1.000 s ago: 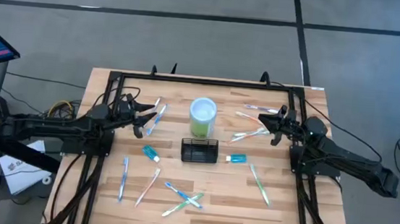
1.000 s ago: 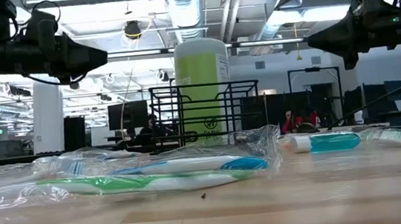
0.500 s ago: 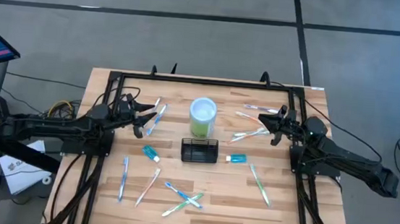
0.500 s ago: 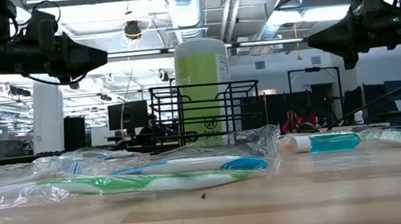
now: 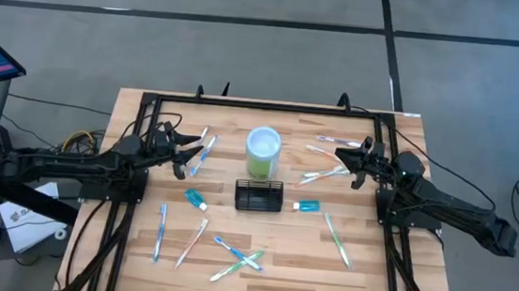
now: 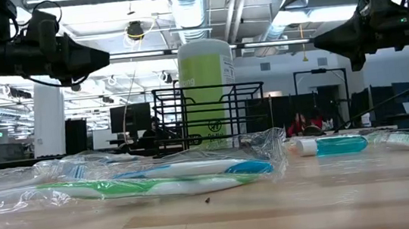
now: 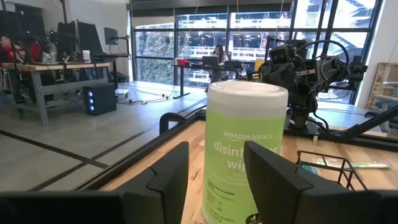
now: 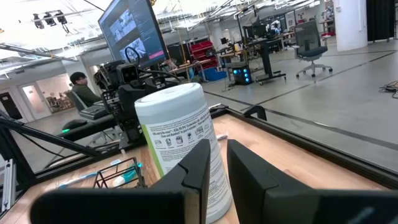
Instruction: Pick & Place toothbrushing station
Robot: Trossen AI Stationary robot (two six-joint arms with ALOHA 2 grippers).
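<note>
The caddy (image 5: 259,196) sits mid-table on the wood top, just in front of the green wipes tub (image 5: 263,152) — close, maybe touching, can't tell from above. In the low view the caddy (image 6: 210,116) reads as a black wire frame with the tub (image 6: 207,91) rising behind it. Nothing grips it.

Left gripper (image 5: 186,152) hovers above the table on the left side, at about the tub's level, pointing toward it. Fingers (image 7: 163,180) stand clearly apart w/ a wide gap and nothing between them; the tub (image 7: 245,155) shows through that gap, caddy corner (image 7: 326,174) beside it.

Right gripper (image 5: 342,157) hovers on the opposite side, also aimed at the tub. Its fingers (image 8: 198,165) are near together, only a narrow slit left, holding nothing. Tub (image 8: 180,149) and caddy (image 8: 118,174) show beyond them.

Toothbrushes lie scattered on the table (image 5: 381,269): a crossed pair near the front (image 5: 237,257), one front-right (image 5: 336,240), a few by the right gripper — some wrapped in clear plastic (image 6: 158,176). Two small teal tubes flank the caddy, left (image 5: 196,198) and right (image 5: 307,205).
</note>
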